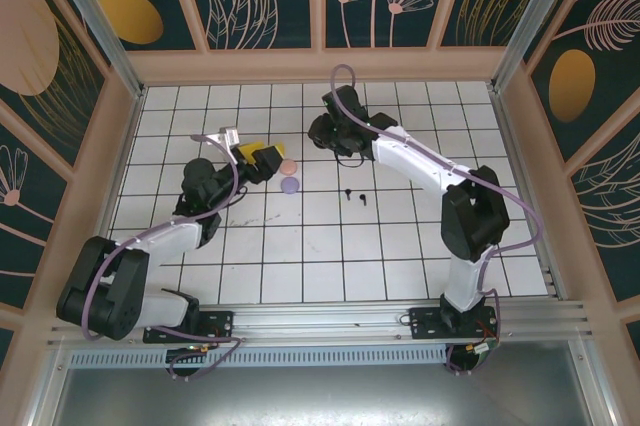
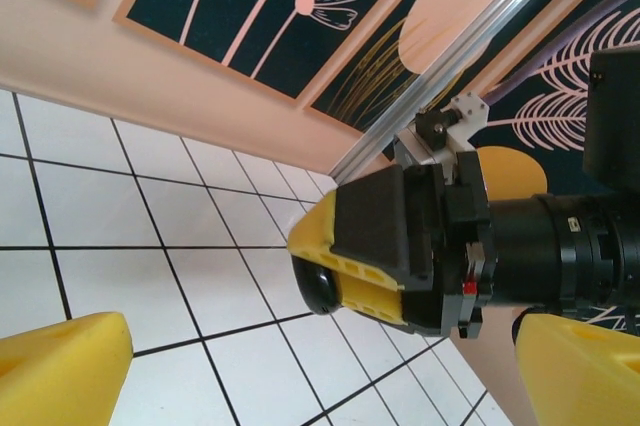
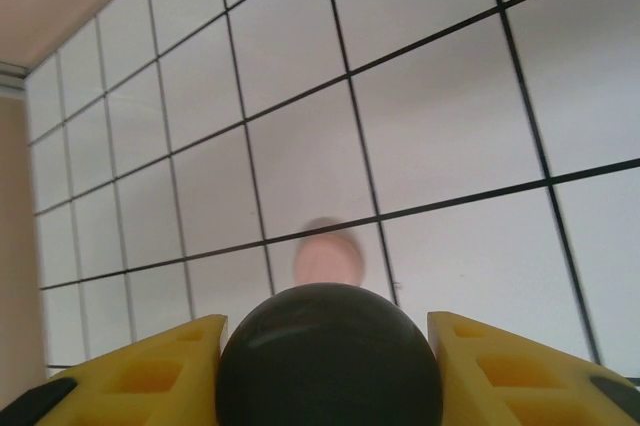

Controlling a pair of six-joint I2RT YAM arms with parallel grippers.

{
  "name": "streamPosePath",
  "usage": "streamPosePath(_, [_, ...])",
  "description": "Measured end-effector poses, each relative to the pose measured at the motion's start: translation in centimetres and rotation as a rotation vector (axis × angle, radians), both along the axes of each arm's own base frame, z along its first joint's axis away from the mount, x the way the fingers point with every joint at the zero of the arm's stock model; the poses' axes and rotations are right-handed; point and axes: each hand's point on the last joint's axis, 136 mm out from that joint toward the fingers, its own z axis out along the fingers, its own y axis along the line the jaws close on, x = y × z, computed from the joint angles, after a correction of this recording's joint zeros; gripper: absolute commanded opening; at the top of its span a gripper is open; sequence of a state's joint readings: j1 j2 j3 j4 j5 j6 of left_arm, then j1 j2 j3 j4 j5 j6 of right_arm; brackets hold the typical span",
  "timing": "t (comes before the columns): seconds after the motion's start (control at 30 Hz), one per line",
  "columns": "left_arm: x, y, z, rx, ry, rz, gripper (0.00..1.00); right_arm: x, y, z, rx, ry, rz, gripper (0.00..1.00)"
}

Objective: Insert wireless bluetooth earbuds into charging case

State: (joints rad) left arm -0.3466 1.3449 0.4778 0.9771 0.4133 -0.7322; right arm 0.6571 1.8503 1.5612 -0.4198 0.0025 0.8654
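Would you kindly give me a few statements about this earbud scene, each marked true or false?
1. The right gripper grips a black round case. True.
2. The left gripper is shut on the pink case. False: it is open and holds nothing.
3. Two black earbuds lie on the table. True.
4. The lilac case rests on top of the black round case. False: it lies on the table beside the pink case.
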Motion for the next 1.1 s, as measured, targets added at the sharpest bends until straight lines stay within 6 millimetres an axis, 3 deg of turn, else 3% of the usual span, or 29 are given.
streamPosePath(0.27, [-0.8, -2.3, -2.4, -0.009, 0.021, -0.002, 0.96, -0.7, 0.9, 0.1, 0.150, 0.053, -0.057, 0.32])
streamPosePath(0.57, [0.5, -3.4, -4.4, -0.017, 0.047, 0.009, 0.86, -1.0, 1.2, 1.3, 0.248, 0.067, -0.101, 0.32])
streamPosePath(1.1, [3.1, -6.1, -4.0, -0.065, 0.020, -0.026, 0.71, -1.8, 2.3, 1.5, 0.274, 0.083, -0.086, 0.31])
